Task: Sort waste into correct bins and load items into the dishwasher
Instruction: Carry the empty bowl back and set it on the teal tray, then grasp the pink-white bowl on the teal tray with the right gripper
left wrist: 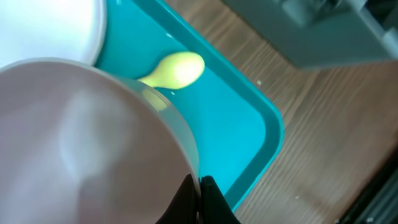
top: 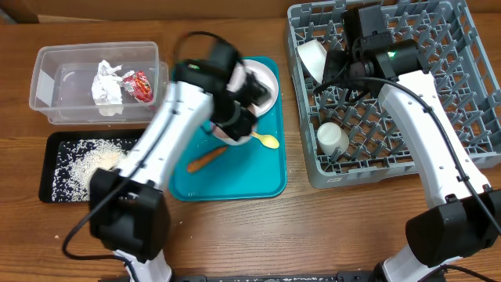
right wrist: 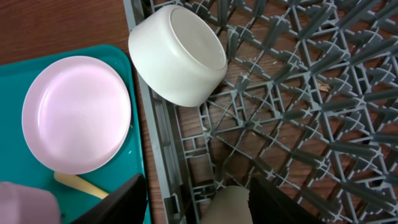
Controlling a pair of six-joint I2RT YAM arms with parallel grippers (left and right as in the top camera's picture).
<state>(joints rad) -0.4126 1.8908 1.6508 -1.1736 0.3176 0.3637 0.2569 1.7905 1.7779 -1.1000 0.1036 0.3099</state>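
In the left wrist view my left gripper (left wrist: pixel 200 182) is shut on the rim of a pale pinkish bowl (left wrist: pixel 81 143), held over the teal tray (left wrist: pixel 236 124). Overhead, that gripper (top: pixel 237 117) sits above the tray's middle. The yellow spoon (top: pixel 267 141) (left wrist: pixel 177 70) and the pink plate (top: pixel 268 77) (right wrist: pixel 76 113) lie on the tray. My right gripper (top: pixel 335 66) (right wrist: pixel 196 182) stands open over the grey dish rack (top: pixel 470 102), holding nothing. A white bowl (top: pixel 311 56) (right wrist: pixel 177 53) leans in the rack, and a white cup (top: pixel 333 139) (right wrist: pixel 227 205) stands lower down in it.
A clear tub (top: pixel 47 86) at the back left holds crumpled white paper (top: pixel 108 86) and a red-and-silver wrapper (top: pixel 141 84). In front of it a black tray (top: pixel 59 145) holds rice (top: pixel 90 164). An orange-brown food stick (top: pixel 205 159) lies on the teal tray (top: pixel 250 176).
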